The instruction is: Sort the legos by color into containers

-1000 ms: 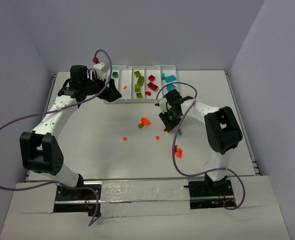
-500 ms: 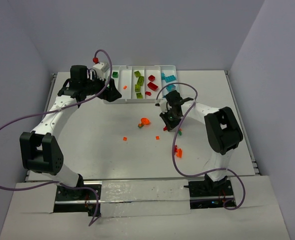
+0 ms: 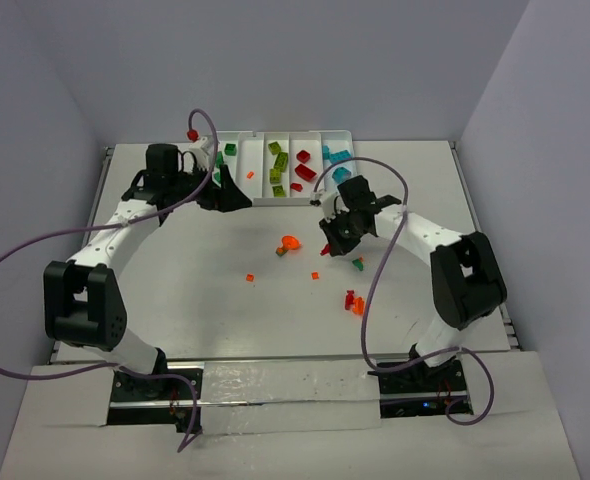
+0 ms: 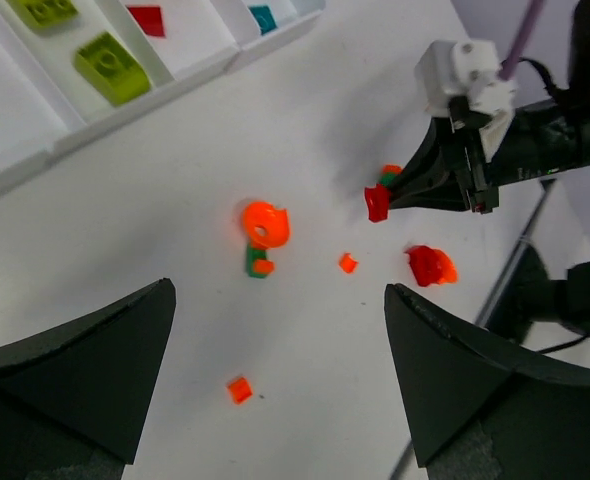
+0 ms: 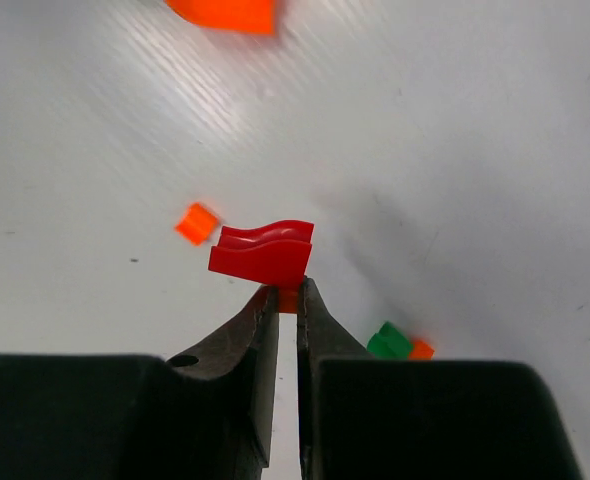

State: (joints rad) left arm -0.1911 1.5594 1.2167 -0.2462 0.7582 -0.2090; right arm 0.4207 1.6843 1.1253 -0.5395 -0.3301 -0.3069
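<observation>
My right tool [image 5: 286, 296] is clenched on a red lego [image 5: 263, 254], pinched at the very tips of the fingers and raised clear of the table [image 3: 175, 300]. From above, the piece sits over the middle-right of the table, short of the white tray [image 3: 247, 150]. Just beside it on the table lies a green-and-orange bit [image 3: 358, 263], with a red-and-orange stack [image 3: 353, 302] nearer to me. An orange round piece [image 3: 290, 242] and two small orange bits [image 3: 250, 277] lie loose toward the centre. My left tool [image 3: 233, 196] is spread wide and grasps nothing, hanging near the tray's front edge. The tray's compartments hold dark green, orange, lime [image 3: 278, 160], red [image 3: 303, 165] and teal [image 3: 335, 160] pieces.
</observation>
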